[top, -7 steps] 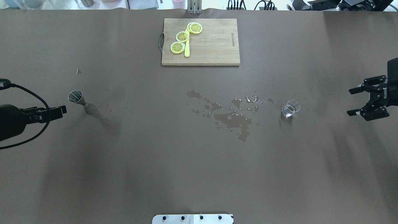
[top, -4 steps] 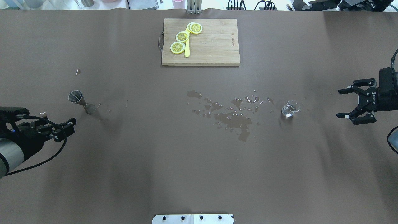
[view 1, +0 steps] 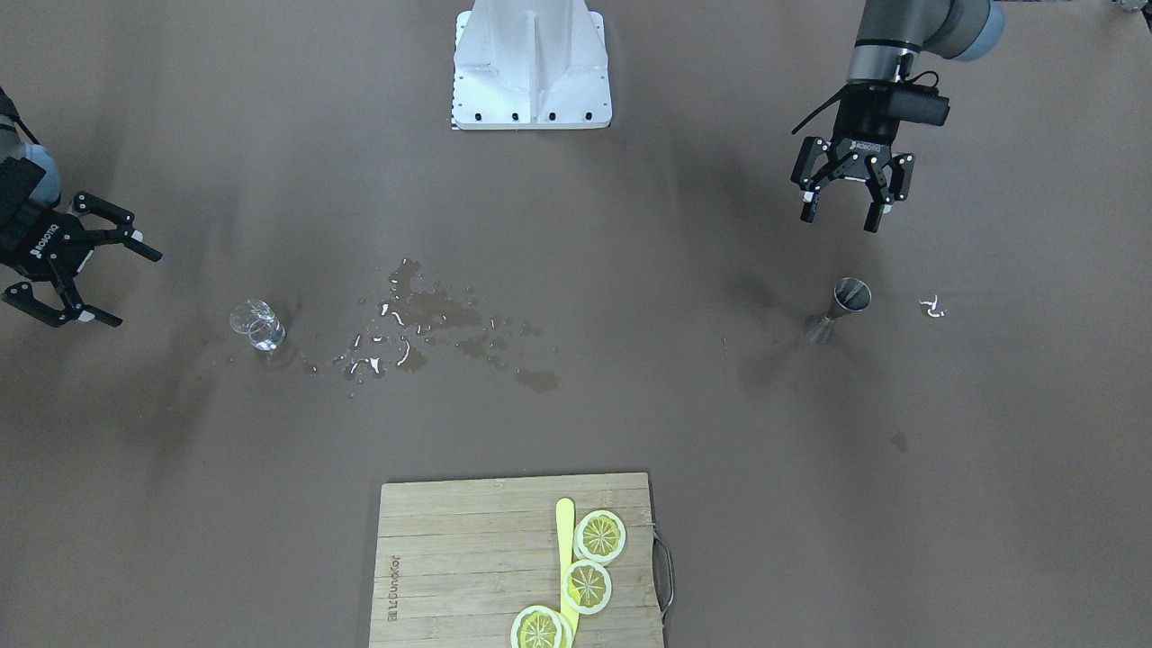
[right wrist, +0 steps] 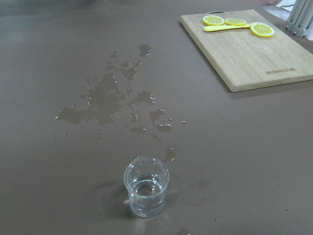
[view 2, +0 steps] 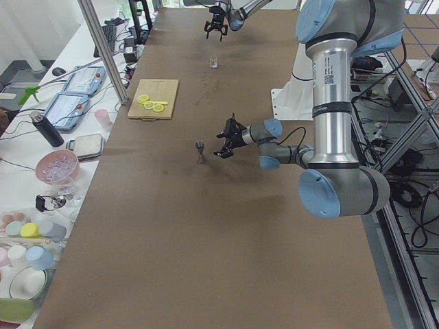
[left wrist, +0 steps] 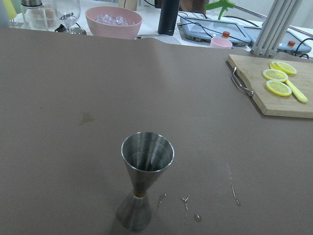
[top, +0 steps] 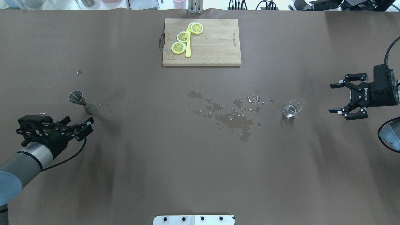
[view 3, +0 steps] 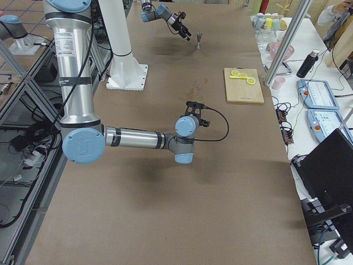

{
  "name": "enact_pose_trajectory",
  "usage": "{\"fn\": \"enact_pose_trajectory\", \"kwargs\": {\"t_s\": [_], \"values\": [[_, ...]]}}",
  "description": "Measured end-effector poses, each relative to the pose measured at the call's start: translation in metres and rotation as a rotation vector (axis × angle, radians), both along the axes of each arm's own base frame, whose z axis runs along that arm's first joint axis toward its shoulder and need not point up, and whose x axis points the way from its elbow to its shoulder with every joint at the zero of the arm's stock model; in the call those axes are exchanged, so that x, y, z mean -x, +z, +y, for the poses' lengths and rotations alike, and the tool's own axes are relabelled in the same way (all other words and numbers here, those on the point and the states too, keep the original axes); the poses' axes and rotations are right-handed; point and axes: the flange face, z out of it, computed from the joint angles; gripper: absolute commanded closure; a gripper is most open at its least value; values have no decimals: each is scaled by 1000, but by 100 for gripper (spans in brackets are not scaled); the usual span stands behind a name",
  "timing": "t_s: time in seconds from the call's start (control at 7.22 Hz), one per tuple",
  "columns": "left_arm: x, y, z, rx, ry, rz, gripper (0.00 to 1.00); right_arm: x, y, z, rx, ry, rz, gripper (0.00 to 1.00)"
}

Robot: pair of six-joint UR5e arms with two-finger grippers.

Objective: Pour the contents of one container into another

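Two containers stand well apart on the brown surface [top: 187, 175], and neither is held. A steel jigger [left wrist: 145, 171] stands upright toward the robot's left side, its wider cup on top, a narrow waist below and a flared foot on the surface. A few small drops lie just beside its foot. A small clear glass [right wrist: 145, 188] stands upright toward the robot's right side, with clear liquid in its lower part. Between the two, nearer the glass, a spill [top: 234, 117] of dark wet patches and scattered drops spreads over the surface.

The left tool [view 1: 839, 219] is above the surface near the jigger, on the robot's side of it and not touching it. Its fingers are spread wide with nothing between them, and its wrist camera looks straight at the jigger. The right tool [top: 332, 97] is beyond the glass toward the right end of the surface, apart from it. It is likewise spread wide and empty, and it points toward the glass, which sits low in the middle of its wrist view.

Along the edge far from the robot, near the middle, lies a wooden cutting board [top: 215, 47] with a metal handle at one short end. Three lemon slices [top: 183, 36] lie on the half of the board nearer that handle, with a long yellow utensil [top: 188, 51] among them. A small splash of water lies on the surface near the jigger, on the side away from the spill
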Motion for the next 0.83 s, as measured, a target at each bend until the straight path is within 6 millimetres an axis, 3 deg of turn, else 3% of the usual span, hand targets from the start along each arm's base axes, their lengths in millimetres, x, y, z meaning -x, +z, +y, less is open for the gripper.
{"fn": "enact_pose_trajectory", "kwargs": {"t_s": [0.42,0.83], "values": [[-9,23,-15,-12,-66,-42,2,3,6,-5,-42,-7,-18,0],[-30,24,-38,-36,-154,-52,5,6,2,-2,-115,-40,-15,0]]}}
